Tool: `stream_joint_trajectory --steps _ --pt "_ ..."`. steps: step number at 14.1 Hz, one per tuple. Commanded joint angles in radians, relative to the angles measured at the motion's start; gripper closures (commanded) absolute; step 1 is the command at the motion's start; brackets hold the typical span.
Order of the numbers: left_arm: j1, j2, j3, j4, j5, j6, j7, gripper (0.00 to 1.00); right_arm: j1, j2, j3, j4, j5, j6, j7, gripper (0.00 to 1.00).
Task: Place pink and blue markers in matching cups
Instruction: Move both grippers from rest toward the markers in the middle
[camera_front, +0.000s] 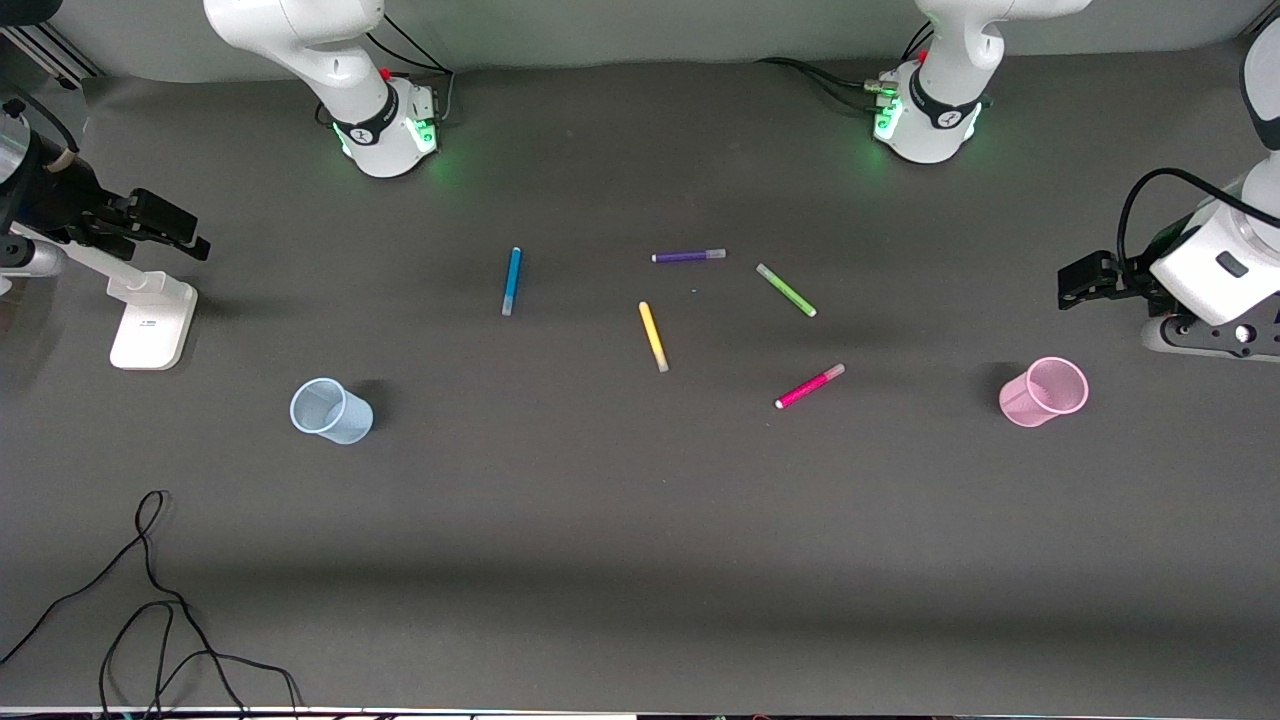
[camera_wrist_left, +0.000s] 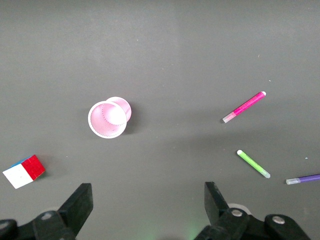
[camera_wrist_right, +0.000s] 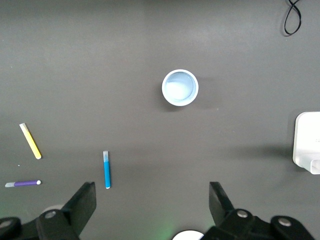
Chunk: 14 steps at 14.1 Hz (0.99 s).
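Waiting stage: nothing is gripped or in a cup; both arms hang idle.
Cups: pale blue translucent plastic cup (camera_front: 331, 411) stands nearest the front camera at the right arm's end; light pink translucent cup (camera_front: 1044, 392) at the left arm's end.
Markers: slim magenta-pink felt-tip marker (camera_front: 810, 386) lies flat mid-table; bright blue felt-tip marker (camera_front: 512, 281) farther back.
Grippers: left gripper (camera_wrist_left: 147, 210) above table beside pink cup, fingers apart; right gripper (camera_wrist_right: 152, 212) likewise apart, high above table.
Next move: probably descend squarely across one marker.
Writing: none legible.
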<state>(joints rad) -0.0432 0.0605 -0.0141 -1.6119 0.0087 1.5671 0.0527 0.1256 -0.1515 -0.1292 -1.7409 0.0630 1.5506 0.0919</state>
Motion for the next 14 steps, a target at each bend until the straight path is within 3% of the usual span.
stream_joint_trajectory --steps 1,9,14 --pt "-0.003 0.01 0.002 0.02 0.004 -0.006 -0.014 0.01 0.005 0.018 -0.003 0.047 0.011 -0.038 -0.02 0.0" --pt "-0.017 0.024 -0.003 0.046 0.002 0.011 -0.001 0.0 0.005 0.049 -0.001 0.064 0.014 -0.04 -0.018 0.0" --pt "-0.03 0.051 -0.104 0.072 0.004 0.016 0.004 0.01 0.005 0.122 -0.004 0.066 0.014 -0.04 0.026 0.0"
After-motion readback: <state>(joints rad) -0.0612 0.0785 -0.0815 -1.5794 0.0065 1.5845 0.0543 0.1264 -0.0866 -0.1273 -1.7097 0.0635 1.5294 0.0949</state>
